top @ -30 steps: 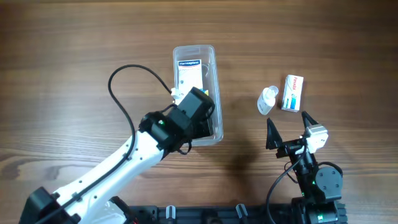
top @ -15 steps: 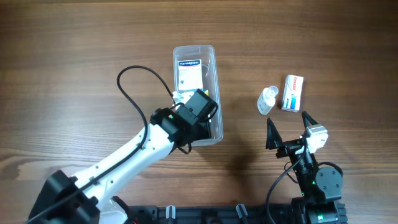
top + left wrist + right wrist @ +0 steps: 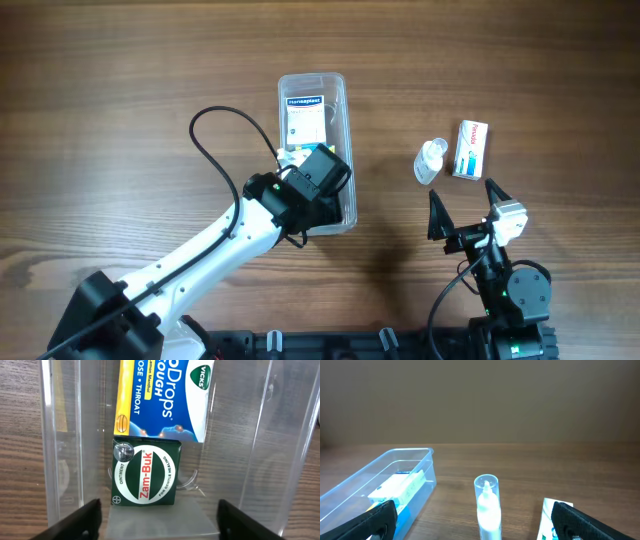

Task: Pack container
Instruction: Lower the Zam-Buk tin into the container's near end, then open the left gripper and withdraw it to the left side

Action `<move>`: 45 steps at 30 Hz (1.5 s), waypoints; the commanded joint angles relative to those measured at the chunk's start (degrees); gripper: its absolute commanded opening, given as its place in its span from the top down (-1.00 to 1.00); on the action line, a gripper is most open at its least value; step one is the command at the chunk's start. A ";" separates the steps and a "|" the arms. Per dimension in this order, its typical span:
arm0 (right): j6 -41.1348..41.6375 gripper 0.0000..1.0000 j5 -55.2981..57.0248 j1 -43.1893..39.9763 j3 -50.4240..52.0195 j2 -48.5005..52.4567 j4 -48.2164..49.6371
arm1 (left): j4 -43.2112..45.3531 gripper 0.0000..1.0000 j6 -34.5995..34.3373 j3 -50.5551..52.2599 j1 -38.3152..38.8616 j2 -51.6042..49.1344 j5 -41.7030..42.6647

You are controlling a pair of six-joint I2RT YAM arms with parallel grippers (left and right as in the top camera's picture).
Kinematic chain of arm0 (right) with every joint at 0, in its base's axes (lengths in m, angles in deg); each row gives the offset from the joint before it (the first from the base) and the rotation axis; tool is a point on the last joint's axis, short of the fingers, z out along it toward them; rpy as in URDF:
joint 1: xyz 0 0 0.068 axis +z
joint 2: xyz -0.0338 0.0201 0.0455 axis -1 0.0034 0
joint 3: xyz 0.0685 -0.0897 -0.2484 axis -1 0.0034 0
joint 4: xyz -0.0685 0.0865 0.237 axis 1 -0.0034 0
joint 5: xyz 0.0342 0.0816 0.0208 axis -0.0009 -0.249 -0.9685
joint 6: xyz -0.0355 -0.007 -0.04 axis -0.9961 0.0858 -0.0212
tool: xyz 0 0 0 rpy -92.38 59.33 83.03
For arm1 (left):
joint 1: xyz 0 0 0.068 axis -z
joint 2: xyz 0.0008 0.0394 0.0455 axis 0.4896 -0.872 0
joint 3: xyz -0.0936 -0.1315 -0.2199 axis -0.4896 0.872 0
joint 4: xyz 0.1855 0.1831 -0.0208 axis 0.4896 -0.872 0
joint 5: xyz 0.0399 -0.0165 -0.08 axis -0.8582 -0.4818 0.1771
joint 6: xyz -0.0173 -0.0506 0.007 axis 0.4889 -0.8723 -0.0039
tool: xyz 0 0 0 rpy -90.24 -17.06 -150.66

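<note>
- Container: at table centre, long axis running straight away from the robot. Vicks pack and Zam-Buk box lie flat inside.
- Left gripper: down in the container's near end, jaws spread, pinching nothing. The Zam-Buk box sits just ahead, clear of both fingers.
- Bottle and small box: side by side on the table, well right of the container.
- Right gripper: jaws spread wide, empty, the bottle dead ahead. Judged the nearer arm for these; the carry goes leftward.
</note>
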 commanded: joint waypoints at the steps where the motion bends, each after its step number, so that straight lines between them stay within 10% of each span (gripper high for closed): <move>1: -1.07 -0.99 -0.92 -0.24 0.04 0.13 0.22 | 0.31 -0.38 -0.55 -1.09 0.24 -0.31 -1.01; 14: -1.05 -0.99 -0.92 -0.24 0.04 0.13 0.22 | -1.09 -0.50 5.55 -9.92 -1.73 4.50 -1.20; 26: -1.05 -1.00 -0.92 -0.24 0.04 0.13 0.22 | -7.58 -0.57 5.90 -9.97 -25.66 16.33 -1.27; 31: -1.05 -0.99 -0.92 -0.24 0.04 0.13 0.22 | -9.29 -0.12 5.95 -9.97 -31.95 19.08 0.94; 34: -1.05 -1.00 -0.92 -0.24 0.04 0.13 0.22 | -9.09 0.80 8.11 -9.97 -33.81 19.69 -0.07; 37: -1.05 -0.99 -0.92 -0.24 0.04 0.13 0.22 | -9.09 0.92 8.50 -9.97 -36.37 19.74 -3.39; 39: -1.05 -1.00 -0.92 -0.24 0.04 0.13 0.22 | -9.22 0.56 8.48 -9.97 -38.05 19.74 -3.32; 41: -1.05 -0.99 -0.92 -0.24 0.04 0.13 0.22 | -9.75 -0.75 8.48 -9.97 -39.08 19.74 -3.32; 42: -1.05 -0.99 -0.92 -0.24 0.04 0.13 0.22 | -10.12 -0.99 8.48 -9.94 -39.34 19.74 -3.32; 45: -1.07 -1.00 -0.92 -0.24 0.04 0.13 0.22 | -10.40 -1.00 8.48 -9.94 -39.45 19.74 -3.34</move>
